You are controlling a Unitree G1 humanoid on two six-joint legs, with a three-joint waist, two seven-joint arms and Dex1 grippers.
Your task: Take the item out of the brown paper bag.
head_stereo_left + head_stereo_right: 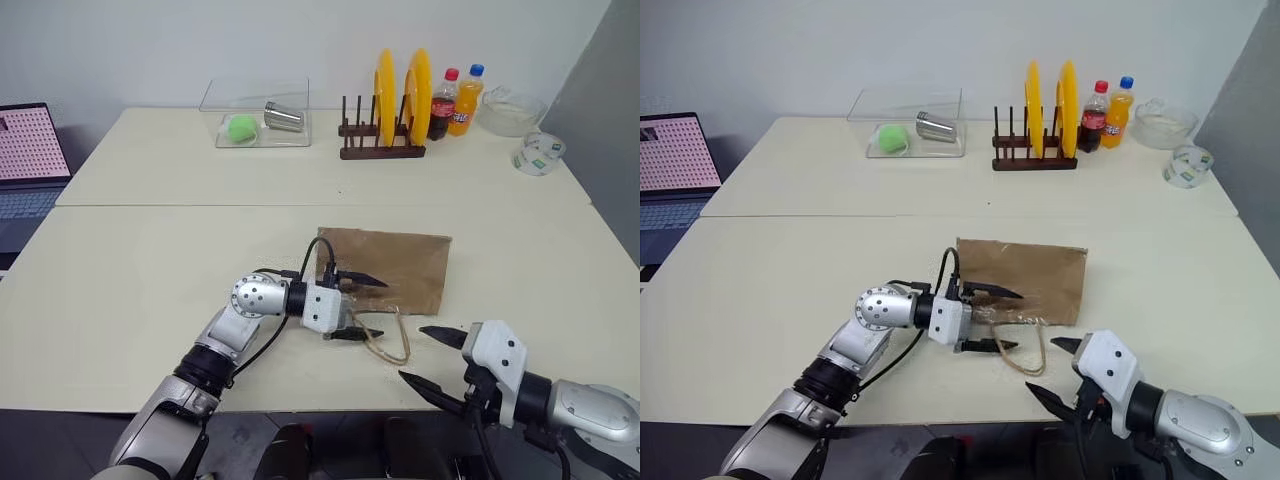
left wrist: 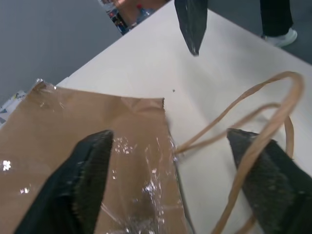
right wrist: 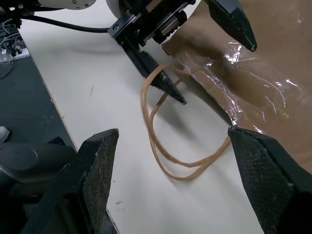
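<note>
1. Lying flat on the table [image 1: 150, 290], the brown paper bag [image 1: 395, 265] has its mouth and two looped cord handles [image 1: 390, 340] toward the near table edge; one bag, two handles.
2. At the bag's mouth, the left gripper [image 1: 362, 307] has its fingers spread, one above the paper at the bag's left corner and one low by the handles. The wrist view shows nothing clamped between them; whether the low finger touches a cord I cannot tell.
3. Nearer than the bag, just past the handle loops, the right gripper [image 1: 430, 358] hangs with its jaws wide apart and empty.
4. Hidden from sight is the item; judging by the task, it is inside the bag, which looks nearly flat.
5. Thin, creased paper like this should be light and floppy, and the glossy tape [image 2: 146, 161] at the mouth may be slick. One lip of the mouth, or a handle, seems the best hold, so the other gripper can reach in.
6. Beyond the bag stand one clear bin [image 1: 258, 118] holding one green ball [image 1: 241, 128] and one metal cup [image 1: 283, 118], one rack with two yellow plates [image 1: 400, 95], and two bottles [image 1: 455, 100].
</note>
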